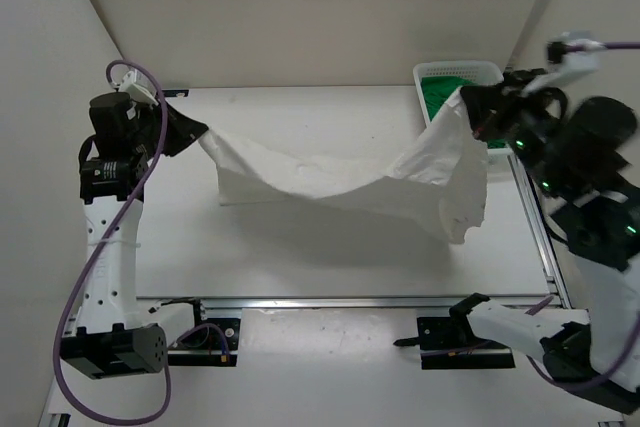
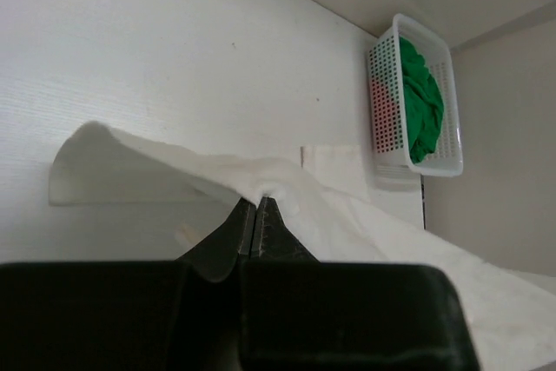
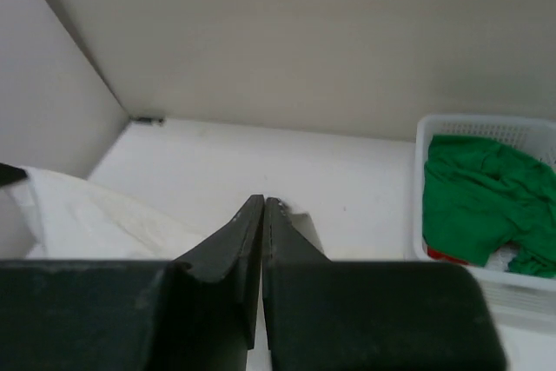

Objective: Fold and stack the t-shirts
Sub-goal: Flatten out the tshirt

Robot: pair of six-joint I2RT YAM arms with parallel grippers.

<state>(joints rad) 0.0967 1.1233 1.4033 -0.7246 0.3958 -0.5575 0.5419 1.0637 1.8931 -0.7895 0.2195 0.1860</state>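
table [image 1: 300, 272], white t-shirt [image 1: 330, 187] strung between both fingers [image 2: 230, 236]

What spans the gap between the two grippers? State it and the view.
The white t-shirt, sagging between the left gripper and right gripper; the top view shows it.

Soft, even, bright light fills every view and washes the white worktop [image 1: 300, 267] nearly featureless. The white t-shirt [image 1: 330, 182] throws only a pale, diffuse shadow beneath it. From above, the right arm [image 1: 590, 157] is smeared by blur. In the wrist views the left tool [image 2: 254, 203] and right tool [image 3: 263, 203] look dark and soft-edged.
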